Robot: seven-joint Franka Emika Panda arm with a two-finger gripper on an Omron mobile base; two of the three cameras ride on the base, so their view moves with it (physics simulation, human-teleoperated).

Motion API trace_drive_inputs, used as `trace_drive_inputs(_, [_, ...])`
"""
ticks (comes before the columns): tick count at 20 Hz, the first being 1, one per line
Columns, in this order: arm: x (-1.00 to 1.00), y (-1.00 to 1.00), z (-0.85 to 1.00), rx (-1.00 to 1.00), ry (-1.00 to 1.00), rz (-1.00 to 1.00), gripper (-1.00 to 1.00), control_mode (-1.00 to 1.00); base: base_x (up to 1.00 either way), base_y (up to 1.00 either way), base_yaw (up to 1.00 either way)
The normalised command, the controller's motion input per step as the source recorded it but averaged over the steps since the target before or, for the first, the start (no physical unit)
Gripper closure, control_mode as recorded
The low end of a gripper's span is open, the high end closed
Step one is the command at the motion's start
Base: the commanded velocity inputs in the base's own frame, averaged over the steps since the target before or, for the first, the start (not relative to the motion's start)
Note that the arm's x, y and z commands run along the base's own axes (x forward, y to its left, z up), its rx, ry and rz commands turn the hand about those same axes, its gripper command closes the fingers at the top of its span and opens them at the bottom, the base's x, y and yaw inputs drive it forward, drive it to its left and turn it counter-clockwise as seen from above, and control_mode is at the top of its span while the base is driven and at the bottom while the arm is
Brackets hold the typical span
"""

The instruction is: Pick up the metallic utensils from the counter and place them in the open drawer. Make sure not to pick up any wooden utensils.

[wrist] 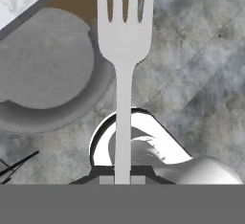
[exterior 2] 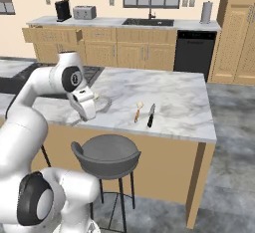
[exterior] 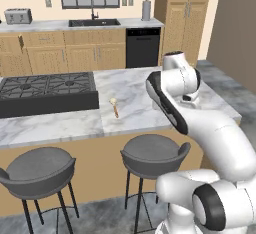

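My gripper (wrist: 123,180) is shut on the handle of the slim all-silver fork (wrist: 123,41), whose tines point away from the hand. It hangs past the counter's front edge, over a stool and the floor. In the right base view the gripper (exterior 2: 87,117) is at the near edge of the marbled counter (exterior 2: 174,102). The black-handled utensil (exterior 2: 151,115) lies on the counter beside a wooden-handled spoon (exterior 2: 138,111), also visible as the spoon (exterior: 115,107). The open drawer (exterior 2: 50,35) juts from the back cabinets at the far left.
A black gas cooktop (exterior: 47,85) is set into the counter's left part. Two grey stools (exterior: 40,170) (exterior: 152,155) stand in front of the counter; one stool (wrist: 43,65) lies below the fork. A sink, toaster and dishwasher line the back wall.
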Motion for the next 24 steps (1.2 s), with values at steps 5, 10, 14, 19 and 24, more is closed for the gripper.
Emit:
trace_drive_inputs(5, [-0.49, -0.19, 0.26, 0.00, 0.00, -0.08, 1.00, -1.00, 0.00, 0.00, 0.00])
trace_drive_inputs(10, [-0.38, 0.00, 0.23, 0.00, 0.00, -0.11, 1.00, -1.00, 0.00, 0.00, 0.00])
trace_drive_inputs(14, [-0.16, 0.00, 0.06, 0.00, -0.01, -0.04, 1.00, -1.00, 0.00, 0.00, 0.00])
trace_drive_inputs(19, [0.00, 0.00, 0.00, 0.00, 0.00, 0.00, 1.00, -1.00, 0.00, 0.00, 0.00])
trace_drive_inputs(24, [0.00, 0.00, 0.00, 0.00, 0.00, 0.00, 1.00, -1.00, 0.00, 0.00, 0.00])
